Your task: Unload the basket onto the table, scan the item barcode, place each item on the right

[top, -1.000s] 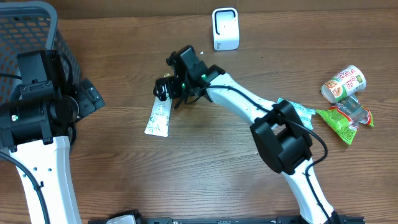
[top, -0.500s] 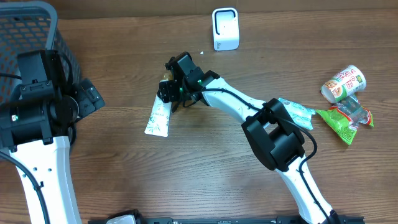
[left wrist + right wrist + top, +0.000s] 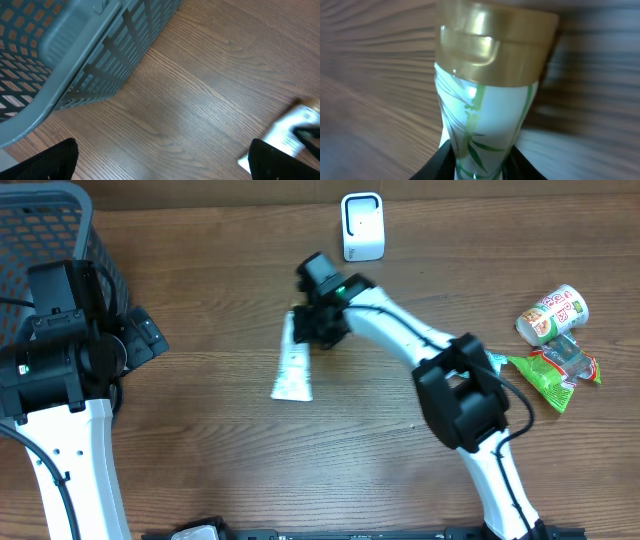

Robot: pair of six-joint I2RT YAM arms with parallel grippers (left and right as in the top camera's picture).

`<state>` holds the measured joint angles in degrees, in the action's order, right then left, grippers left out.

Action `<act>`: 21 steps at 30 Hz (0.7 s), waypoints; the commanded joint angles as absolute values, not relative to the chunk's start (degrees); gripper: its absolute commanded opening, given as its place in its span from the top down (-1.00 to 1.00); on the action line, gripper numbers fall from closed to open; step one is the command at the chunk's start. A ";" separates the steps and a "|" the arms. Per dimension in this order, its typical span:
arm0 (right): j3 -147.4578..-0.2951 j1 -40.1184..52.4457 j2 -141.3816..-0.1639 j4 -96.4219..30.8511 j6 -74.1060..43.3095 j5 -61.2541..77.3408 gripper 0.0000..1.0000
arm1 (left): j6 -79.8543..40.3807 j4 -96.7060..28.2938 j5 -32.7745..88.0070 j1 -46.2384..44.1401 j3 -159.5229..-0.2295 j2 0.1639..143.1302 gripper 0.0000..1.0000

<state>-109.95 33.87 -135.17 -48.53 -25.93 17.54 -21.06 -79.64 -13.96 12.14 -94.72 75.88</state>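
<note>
Overhead shows the right gripper (image 3: 308, 330) still closing on the gold-capped tube (image 3: 293, 372) at seven o'clock from the scanner (image 3: 362, 227): pickup step, next presenting its barcode to that scanner.

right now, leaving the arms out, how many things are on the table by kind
tube: 1, white tube with gold cap
packets: 2, green packet and teal and white packet
cup: 1, printed cup
scanner: 1, white scanner
basket: 1, grey basket
total: 6
</note>
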 commanded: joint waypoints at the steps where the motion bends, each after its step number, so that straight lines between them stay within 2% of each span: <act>1: -110.02 29.43 -132.42 -53.76 -22.48 13.67 0.49 | -21.89 -79.46 -13.91 12.32 -94.67 75.66 -0.99; 2: -110.00 28.86 -132.42 -55.09 -21.41 13.13 0.56 | -21.87 -79.46 -13.91 12.32 -94.67 75.66 -0.99; 3: -110.00 27.81 -132.42 -57.67 -18.81 11.05 0.73 | -21.87 -79.46 -13.91 12.32 -94.67 75.66 -0.99; 7: -110.02 27.35 -132.03 -60.71 -17.43 3.18 0.92 | -21.89 -79.46 -13.91 12.32 -94.67 75.66 -0.99; 12: -110.02 28.03 -129.62 -64.14 -14.94 -6.37 0.92 | -21.87 -79.46 -13.91 12.32 -94.67 75.66 -1.00; 18: -110.00 32.01 -127.85 -69.10 -19.79 -32.97 0.93 | -21.87 -79.46 -13.91 12.32 -94.67 75.66 -0.99; 21: -109.89 34.22 -128.05 -68.73 -18.59 -35.42 0.93 | -21.87 -79.46 -13.91 12.32 -94.67 75.66 -1.00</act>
<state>-109.91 31.86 -130.26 -69.41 -18.22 -22.52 -21.06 -79.66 -13.96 12.14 -94.72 75.88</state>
